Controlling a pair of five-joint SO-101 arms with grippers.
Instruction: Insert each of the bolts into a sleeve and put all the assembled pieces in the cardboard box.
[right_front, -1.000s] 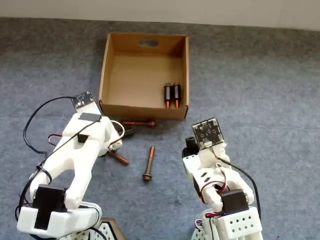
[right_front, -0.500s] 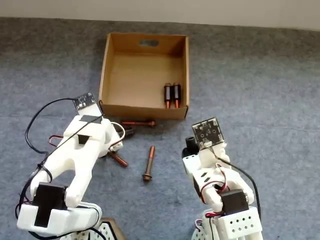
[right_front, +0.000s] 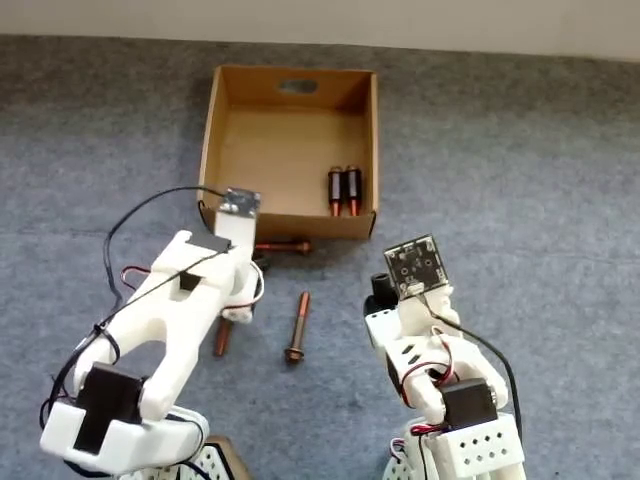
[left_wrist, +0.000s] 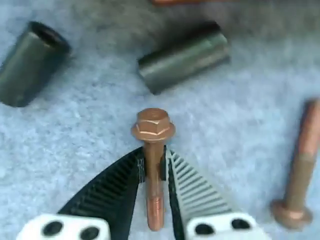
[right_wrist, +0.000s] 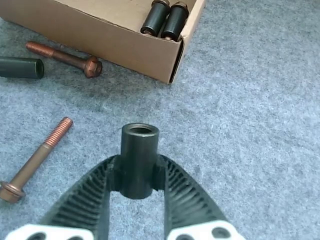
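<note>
My left gripper (left_wrist: 154, 161) is shut on a copper bolt (left_wrist: 153, 125) by its shank, head pointing away. Just beyond the head lie two black sleeves (left_wrist: 31, 64) (left_wrist: 184, 57) on the carpet. In the high view this held bolt (right_front: 222, 338) pokes out beside the left arm, near the cardboard box's front wall (right_front: 290, 223). My right gripper (right_wrist: 136, 167) is shut on a black sleeve (right_wrist: 139, 150), its open end facing away, in front of the box corner (right_wrist: 172, 60). Two assembled pieces (right_front: 344, 190) lie inside the box at its front right.
A loose bolt (right_front: 296, 325) lies on the grey carpet between the arms. Another bolt (right_front: 285, 245) rests along the box's front wall, with a sleeve (right_wrist: 21, 67) beside it. The carpet to the right of the box is open.
The left arm has swung right, toward the box's front wall. The bolt that lay slanted beside it has turned and now points along the arm.
</note>
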